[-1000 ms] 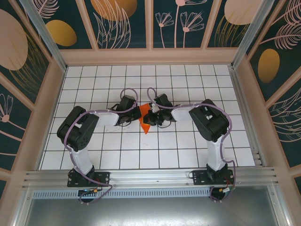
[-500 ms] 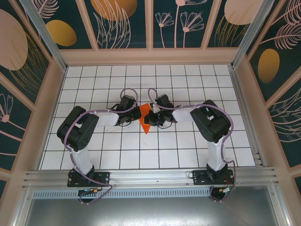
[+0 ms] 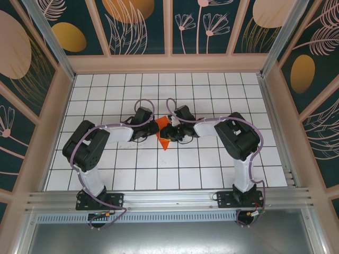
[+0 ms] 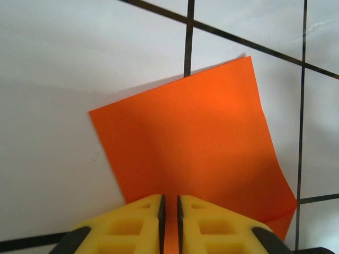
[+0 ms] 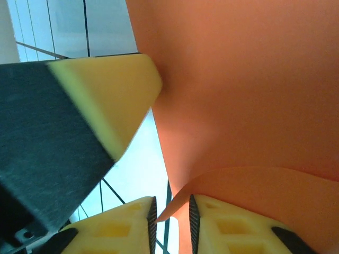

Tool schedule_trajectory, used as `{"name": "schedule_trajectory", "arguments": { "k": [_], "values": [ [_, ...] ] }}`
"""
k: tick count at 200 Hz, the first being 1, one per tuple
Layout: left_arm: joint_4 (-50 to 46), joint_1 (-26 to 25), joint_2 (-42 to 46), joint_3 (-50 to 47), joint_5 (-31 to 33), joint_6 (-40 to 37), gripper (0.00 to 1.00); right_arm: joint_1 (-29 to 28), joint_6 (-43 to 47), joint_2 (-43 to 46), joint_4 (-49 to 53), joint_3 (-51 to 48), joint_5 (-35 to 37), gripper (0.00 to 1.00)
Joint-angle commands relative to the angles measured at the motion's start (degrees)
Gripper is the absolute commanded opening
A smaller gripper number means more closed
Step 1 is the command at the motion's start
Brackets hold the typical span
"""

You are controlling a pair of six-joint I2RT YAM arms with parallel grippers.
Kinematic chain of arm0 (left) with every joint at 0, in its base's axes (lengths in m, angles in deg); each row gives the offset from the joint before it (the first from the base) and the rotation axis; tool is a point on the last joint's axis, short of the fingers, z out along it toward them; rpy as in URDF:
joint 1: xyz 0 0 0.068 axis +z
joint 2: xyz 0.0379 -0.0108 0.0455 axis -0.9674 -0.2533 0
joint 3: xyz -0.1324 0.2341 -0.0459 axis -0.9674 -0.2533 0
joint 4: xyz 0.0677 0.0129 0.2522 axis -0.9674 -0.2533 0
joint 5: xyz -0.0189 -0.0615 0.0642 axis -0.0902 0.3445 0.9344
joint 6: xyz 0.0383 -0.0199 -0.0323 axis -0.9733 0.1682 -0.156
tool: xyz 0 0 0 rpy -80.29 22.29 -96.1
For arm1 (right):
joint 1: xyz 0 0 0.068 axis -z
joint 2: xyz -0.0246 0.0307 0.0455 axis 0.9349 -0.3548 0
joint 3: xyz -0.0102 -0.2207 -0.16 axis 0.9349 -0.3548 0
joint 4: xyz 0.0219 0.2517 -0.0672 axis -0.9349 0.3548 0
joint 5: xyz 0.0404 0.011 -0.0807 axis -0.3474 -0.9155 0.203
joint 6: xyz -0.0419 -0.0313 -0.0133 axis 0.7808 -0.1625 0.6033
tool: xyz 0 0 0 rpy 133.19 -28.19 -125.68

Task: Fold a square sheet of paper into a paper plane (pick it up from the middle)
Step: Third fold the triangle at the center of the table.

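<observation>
The partly folded sheet of paper (image 4: 190, 143) lies mid-worktop (image 3: 132, 169) with both grippers at it. The left gripper (image 4: 169, 200) has its jaws a slit apart at the sheet's edge; I cannot tell if they grip. The right gripper (image 5: 171, 205) has its jaws slightly spread around a curled edge.

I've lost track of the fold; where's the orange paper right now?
In the top view the paper is in the middle of the table, between the left gripper and the right gripper, both at its edges.

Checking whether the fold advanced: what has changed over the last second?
Very little. The left arm has swung its elbow slightly outward. The left gripper and right gripper stay at the orange paper, which lies where it was on the table.
</observation>
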Motion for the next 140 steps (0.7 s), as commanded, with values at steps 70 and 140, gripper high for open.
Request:
{"name": "schedule_trajectory", "arguments": {
  "k": [70, 140],
  "values": [
    [1.5, 0.9, 8.7, -4.3, -2.4, 3.1, 0.11, 0.2, 1.4, -2.1, 4.1, -0.6, 4.7, 0.18],
    [6.8, -1.0, 5.4, -6.5, -10.1, 3.5, 0.0, 0.2, 2.4, -3.4, 8.1, 0.6, 5.9, 0.0]
  ]
}}
